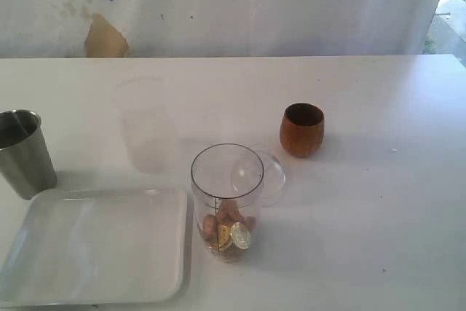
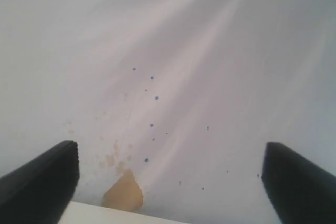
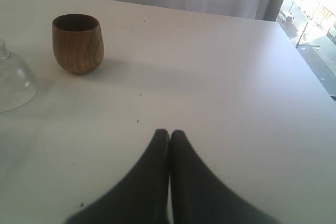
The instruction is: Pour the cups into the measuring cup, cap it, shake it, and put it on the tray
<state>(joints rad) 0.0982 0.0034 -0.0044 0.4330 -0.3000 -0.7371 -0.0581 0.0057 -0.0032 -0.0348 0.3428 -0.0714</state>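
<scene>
Nearest you, at the front-left corner of the table point(image 1: 378, 216), lies the tray point(image 1: 95, 253), bare. Just beside its right edge, close to the table's front edge, the measuring cup point(image 1: 226, 202) stands upright and uncapped, with gold coins point(image 1: 237, 237) and brownish bits at its bottom. Behind it, toward the right, the clear domed lid point(image 1: 266, 172) rests on the table, so close that you cannot tell whether the 2 touch. Farther back, the wooden cup point(image 1: 301, 130) stands upright right of the middle, the tumbler point(image 1: 23, 152) stands upright at the left edge behind the tray, and a frosted cup point(image 1: 145, 125) stands left of the middle; leave that 1 alone. Neither task cup shows contents from here, so pouring looks done and capping is likely your step. Your right claw point(image 3: 169, 132) is pressed together on nothing, low over the table, facing the bare table to the right of the wooden cup. Your left claw point(image 2: 170, 148) is spread wide and empty, aimed at the back wall point(image 2: 210, 51). Part the right claw before approaching, take the lid from the side away from the measuring cup so you do not knock it, then lower it level onto the rim. Only the measuring cup's black scale shows as writing, its figures too small to read; no brand is legible.
</scene>
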